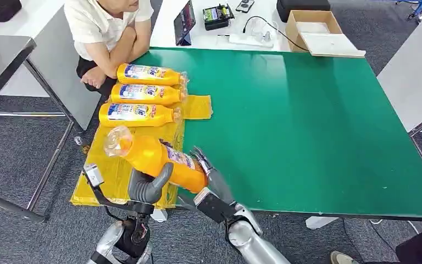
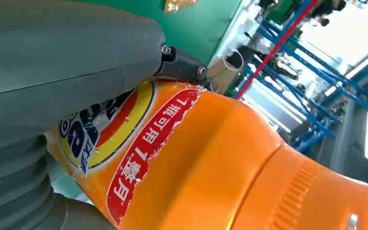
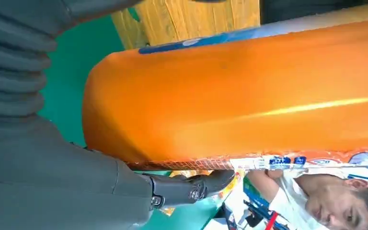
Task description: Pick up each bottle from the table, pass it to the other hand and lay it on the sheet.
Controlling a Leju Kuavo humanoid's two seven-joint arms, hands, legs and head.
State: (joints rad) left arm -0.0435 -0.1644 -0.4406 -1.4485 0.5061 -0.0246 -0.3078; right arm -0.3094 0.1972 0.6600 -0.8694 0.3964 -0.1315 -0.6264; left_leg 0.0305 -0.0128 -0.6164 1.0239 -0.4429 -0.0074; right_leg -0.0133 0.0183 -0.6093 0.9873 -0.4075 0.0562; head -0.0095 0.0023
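Both hands on one orange bottle (image 1: 154,158), above the table's (image 1: 318,121) near edge.

Left hand (image 1: 145,186) grips its middle; right hand (image 1: 211,179) holds the base — apparently clasped. Three bottles (image 1: 140,93) lie on the yellow sheet (image 1: 115,176).

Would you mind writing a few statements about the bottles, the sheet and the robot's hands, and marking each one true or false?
1. Three bottles lie on the yellow sheet. True.
2. The fourth bottle stands upright on the green table. False: it is held tilted in the air over the sheet's near end.
3. Both the left hand and the right hand are on the held bottle. True.
4. The three laid bottles have their caps pointing towards the person. False: their caps point right, towards the middle of the table.
5. The cardboard box sits on the green table. False: it sits on the white table beyond it.
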